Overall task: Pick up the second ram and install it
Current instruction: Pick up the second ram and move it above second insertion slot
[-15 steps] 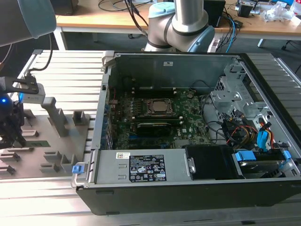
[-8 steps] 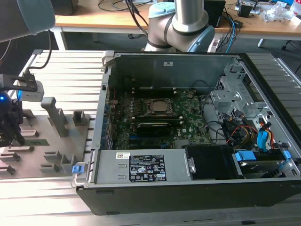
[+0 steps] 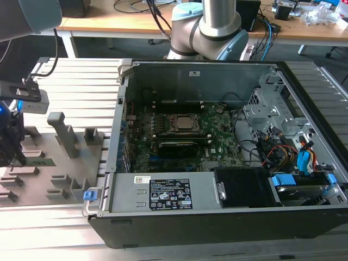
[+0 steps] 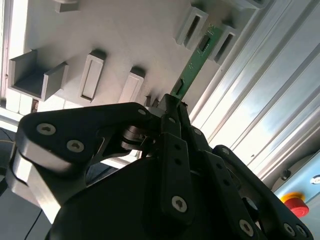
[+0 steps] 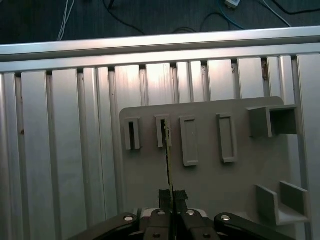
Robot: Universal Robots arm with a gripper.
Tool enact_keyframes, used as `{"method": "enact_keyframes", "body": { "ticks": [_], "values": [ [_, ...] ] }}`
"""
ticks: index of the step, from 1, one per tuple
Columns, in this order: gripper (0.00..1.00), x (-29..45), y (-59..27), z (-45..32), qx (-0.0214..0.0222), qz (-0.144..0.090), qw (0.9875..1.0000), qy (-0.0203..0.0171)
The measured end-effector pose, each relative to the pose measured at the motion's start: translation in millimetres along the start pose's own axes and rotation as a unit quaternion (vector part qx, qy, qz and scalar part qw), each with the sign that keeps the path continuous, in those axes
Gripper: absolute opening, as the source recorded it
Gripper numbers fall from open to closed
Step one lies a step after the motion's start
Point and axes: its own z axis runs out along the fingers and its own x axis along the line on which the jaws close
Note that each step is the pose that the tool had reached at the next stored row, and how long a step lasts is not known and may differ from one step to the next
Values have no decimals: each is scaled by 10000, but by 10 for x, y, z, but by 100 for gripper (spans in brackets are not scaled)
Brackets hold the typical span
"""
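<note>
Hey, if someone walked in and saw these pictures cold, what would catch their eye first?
The open computer case with its green motherboard dominates the exterior view. In both wrist views, the black end effector pinches a thin green RAM stick at the grey tray.

The second ram (image 5: 169, 167) edge-on between fingers (image 5: 181, 196)

The arm (image 3: 217, 22) rises from its base at the far side of the scene. Its gripper (image 3: 19, 155) hangs low at the exterior view's left, pointing downward. In both wrist views the black fingers (image 4: 172, 145) (image 5: 181, 196) are pressed together, their tips pinching the near end of the second ram (image 4: 197, 55) (image 5: 169, 160).
</note>
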Motion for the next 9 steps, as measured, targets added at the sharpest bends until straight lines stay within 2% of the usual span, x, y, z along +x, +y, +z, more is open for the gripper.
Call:
{"method": "enact_keyframes", "body": {
  "ticks": [9],
  "values": [
    [14,0,4,-112,0,0,10000,0]
  ]
}}
